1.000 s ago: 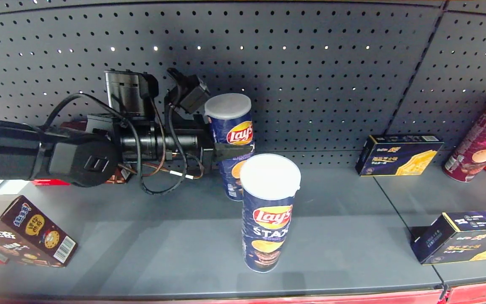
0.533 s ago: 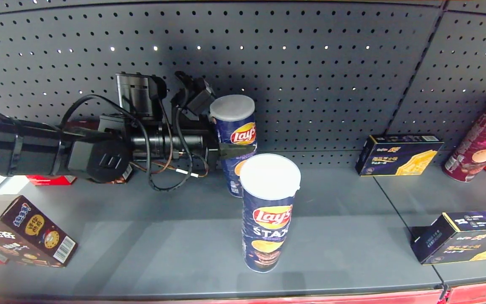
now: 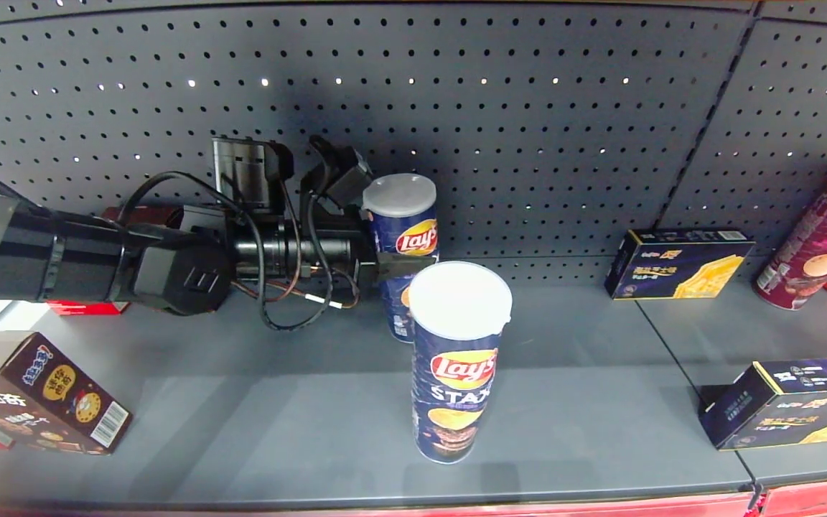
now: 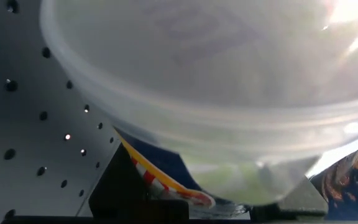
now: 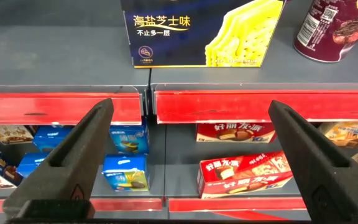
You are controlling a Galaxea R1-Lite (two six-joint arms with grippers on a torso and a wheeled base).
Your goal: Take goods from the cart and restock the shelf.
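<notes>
Left gripper was clamped on the mid-body of a dark blue cylindrical chip can with a frosted plastic lid. The can was just short of the grey perforated back panel beyond the fingertips, its base low at the grey metal shelf. Couldn't tell whether it was touching down.

Risks: a second, matching blue chip can stood upright just in front of the near finger. A wide release or a sloppy pull-back could clip it and topple it off the shelf front. Letting go before the base was flat could tip the held can into the panel.

Right gripper was spread wide, holding nothing.

Hidden: the far finger was behind the held can, and the front can covered part of its lower side. In the left wrist view the lid sat right against the camera, so pad contact was hard to read.
</notes>
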